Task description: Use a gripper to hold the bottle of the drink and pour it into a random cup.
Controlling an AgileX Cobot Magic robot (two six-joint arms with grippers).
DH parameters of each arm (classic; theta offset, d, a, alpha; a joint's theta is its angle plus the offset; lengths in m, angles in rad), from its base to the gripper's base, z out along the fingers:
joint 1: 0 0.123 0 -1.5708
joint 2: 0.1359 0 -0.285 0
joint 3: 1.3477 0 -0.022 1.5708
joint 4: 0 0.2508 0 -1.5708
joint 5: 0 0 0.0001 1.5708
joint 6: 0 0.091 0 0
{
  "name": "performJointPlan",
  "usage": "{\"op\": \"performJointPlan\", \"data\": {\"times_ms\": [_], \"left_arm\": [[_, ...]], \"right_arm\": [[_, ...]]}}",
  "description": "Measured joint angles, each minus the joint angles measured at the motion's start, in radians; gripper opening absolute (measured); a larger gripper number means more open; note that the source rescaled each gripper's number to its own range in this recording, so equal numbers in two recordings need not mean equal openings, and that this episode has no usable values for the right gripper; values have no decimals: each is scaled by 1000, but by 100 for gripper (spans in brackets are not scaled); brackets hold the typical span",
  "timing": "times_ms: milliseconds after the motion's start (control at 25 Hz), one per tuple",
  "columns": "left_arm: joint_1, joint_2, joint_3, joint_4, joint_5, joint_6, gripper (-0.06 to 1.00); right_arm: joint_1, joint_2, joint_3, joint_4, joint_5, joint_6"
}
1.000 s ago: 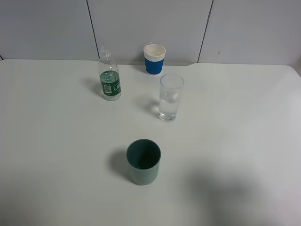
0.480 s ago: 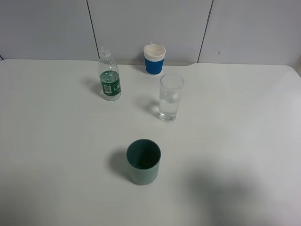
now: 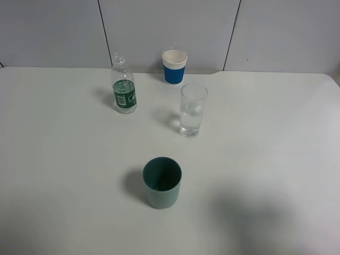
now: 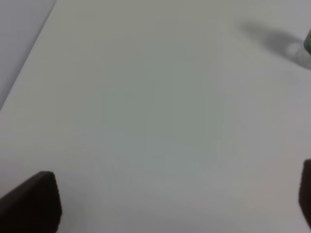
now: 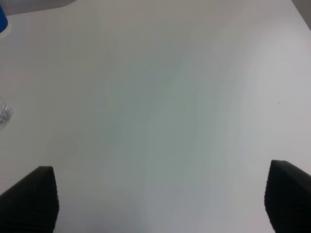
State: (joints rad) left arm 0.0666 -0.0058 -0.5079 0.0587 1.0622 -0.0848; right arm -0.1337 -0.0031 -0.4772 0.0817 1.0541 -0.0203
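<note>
The bottle of the drink (image 3: 124, 87), clear with a dark green label and no cap, stands upright at the back left of the white table (image 3: 276, 138). A sliver of the bottle (image 4: 308, 43) shows at the edge of the left wrist view. The cup (image 3: 193, 109), a tall clear glass with some liquid in it, stands to the bottle's right; its base (image 5: 4, 114) is in the right wrist view. No arm appears in the exterior high view. My left gripper (image 4: 167, 204) and right gripper (image 5: 158, 199) are open over bare table, holding nothing.
A blue cup with a white rim (image 3: 174, 66) stands at the back by the wall, and its edge (image 5: 2, 19) shows in the right wrist view. A short teal-green cup (image 3: 162, 182) stands near the front, in the middle.
</note>
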Motion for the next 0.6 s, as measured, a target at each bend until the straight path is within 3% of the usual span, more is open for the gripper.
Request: {"op": "performJointPlan", "data": {"times_ms": [600], "left_arm": [[0,0,0,0,0,0,100]], "right_arm": [[0,0,0,0,0,0]]}}
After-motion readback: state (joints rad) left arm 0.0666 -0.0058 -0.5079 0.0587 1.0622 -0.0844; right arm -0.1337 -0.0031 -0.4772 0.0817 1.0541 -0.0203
